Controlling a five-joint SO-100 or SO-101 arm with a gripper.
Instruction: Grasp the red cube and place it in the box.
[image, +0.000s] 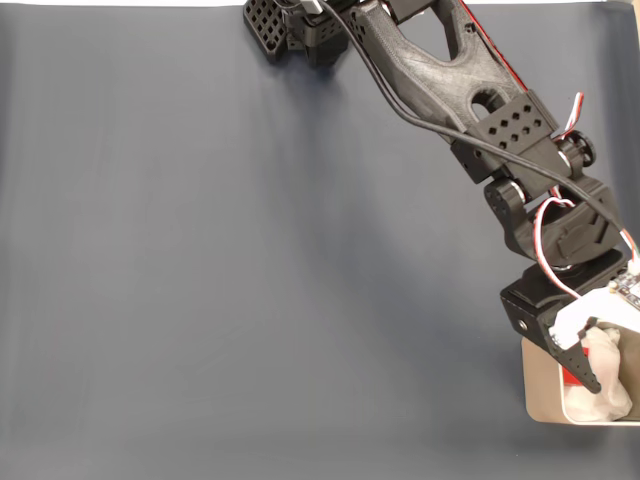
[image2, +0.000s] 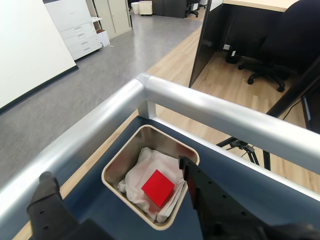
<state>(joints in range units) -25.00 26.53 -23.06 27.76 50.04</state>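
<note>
Black plastic two-finger gripper filling the bottom of the wrist view, jaws standing spread wide, one finger low at the left edge and the other rising at right of centre, gripping nothing. Just beyond and between those fingers, lying on crumpled white padding: small bright red matte cube, turned corner-on toward the camera, apart from both fingers. Holding the padding and cube: rectangular light grey metal tin with rounded corners, the box, sitting on dark blue-grey table cloth close to the table's corner. Running past the box: brushed silver metal rail, bending at a rounded corner. Farther off, spreading out behind the rail: grey carpet and pale wood flooring, white drawer cabinets, black office chair beside a dark partition. Looking down in the fixed view: black arm reaching from the top edge toward the lower right, gripper hanging over the box at the right edge, white padding lying below the tin's rim, a sliver of red, apparently the cube, peeking beside the dark finger. Dark cloth covering the remaining table.
</note>
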